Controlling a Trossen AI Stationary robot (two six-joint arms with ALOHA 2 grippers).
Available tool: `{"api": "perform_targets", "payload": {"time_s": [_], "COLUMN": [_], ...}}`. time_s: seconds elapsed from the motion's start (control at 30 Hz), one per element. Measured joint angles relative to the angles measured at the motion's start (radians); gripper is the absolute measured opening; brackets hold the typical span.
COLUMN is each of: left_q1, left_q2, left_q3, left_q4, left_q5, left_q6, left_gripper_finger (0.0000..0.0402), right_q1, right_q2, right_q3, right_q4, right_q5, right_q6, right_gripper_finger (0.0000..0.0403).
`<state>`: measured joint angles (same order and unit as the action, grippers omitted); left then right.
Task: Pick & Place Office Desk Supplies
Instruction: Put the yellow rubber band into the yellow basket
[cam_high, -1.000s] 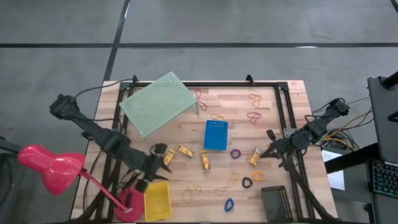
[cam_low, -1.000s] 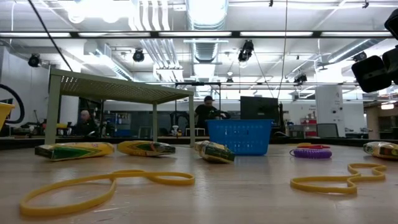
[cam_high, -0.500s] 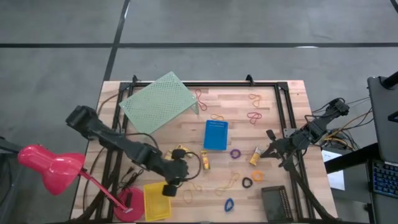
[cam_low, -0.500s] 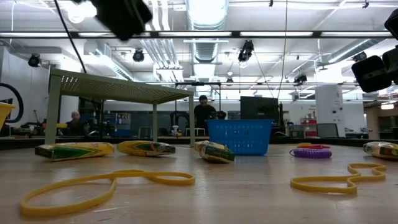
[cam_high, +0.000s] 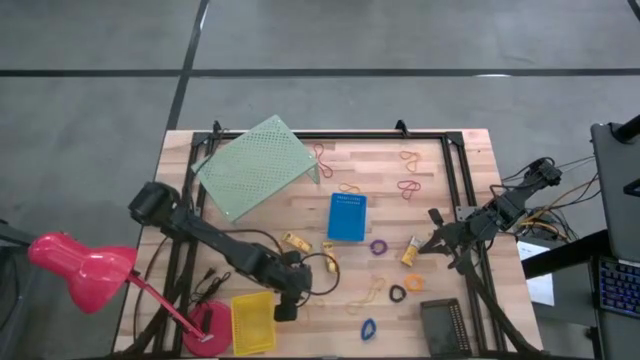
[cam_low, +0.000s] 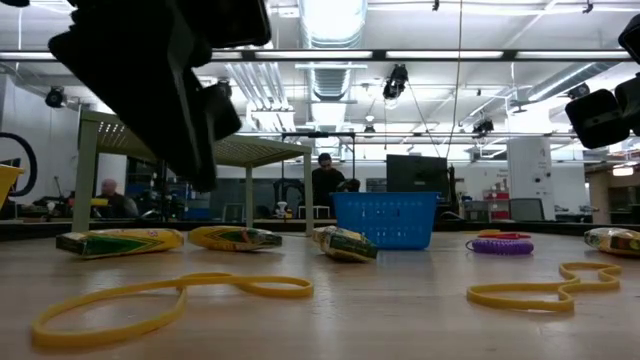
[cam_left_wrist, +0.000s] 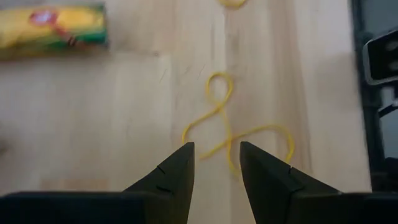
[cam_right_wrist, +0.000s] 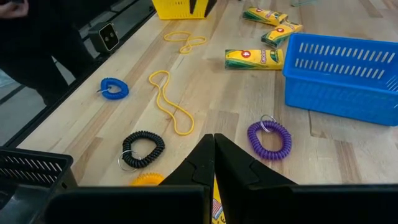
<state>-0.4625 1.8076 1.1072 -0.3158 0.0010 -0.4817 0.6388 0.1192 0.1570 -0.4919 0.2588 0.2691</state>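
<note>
Left wrist view looks past the left gripper (cam_left_wrist: 216, 163), whose two dark fingers stand apart with nothing between them, poised over a looped rubber band (cam_left_wrist: 233, 127) lying on the wooden table (cam_left_wrist: 93, 124). Beyond it, toward 11 o'clock, lies a yellow piece (cam_left_wrist: 53, 26) flat on the wood.

From the high view, that left gripper (cam_high: 287, 300) hovers at about 7 o'clock from the table's middle, just beside the yellow bin (cam_high: 253, 322) and over the rubber band (cam_high: 304, 303). Two more yellow pieces (cam_high: 296, 242) and (cam_high: 329, 257) lie just beyond it, with the blue bin (cam_high: 347, 216) past them near the centre. A purple ring (cam_high: 379, 246) sits between 4 and 5 o'clock of the blue bin; a black ring (cam_high: 398, 294), an orange ring (cam_high: 414, 283) and a blue ring (cam_high: 368, 328) lie toward 5 o'clock.

The right gripper (cam_high: 431, 240) waits at the 3 o'clock edge, its fingers pressed together and empty, near a fourth yellow piece (cam_high: 409, 251). The green riser (cam_high: 253, 165) stands at 11 o'clock.
</note>
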Motion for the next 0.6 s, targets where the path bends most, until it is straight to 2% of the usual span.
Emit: {"api": "perform_targets", "payload": {"time_s": [0.17, 0.6], "left_q1": [0.000, 0.000], "left_q2": [0.038, 0.087], "left_q3": [0.001, 0.000], "left_q4": [0.086, 0.110], "left_q5": [0.000, 0.005], "left_q6": [0.076, 0.063], "left_gripper_finger": [0.0133, 0.0133], "right_q1": [0.000, 0.000], "right_q2": [0.001, 0.001], "right_q3": [0.000, 0.000], "right_q4": [0.001, 0.001], "right_q5": [0.000, 0.000], "right_q6": [0.000, 0.000], "right_gripper_finger": [0.0008, 0.0008]}}
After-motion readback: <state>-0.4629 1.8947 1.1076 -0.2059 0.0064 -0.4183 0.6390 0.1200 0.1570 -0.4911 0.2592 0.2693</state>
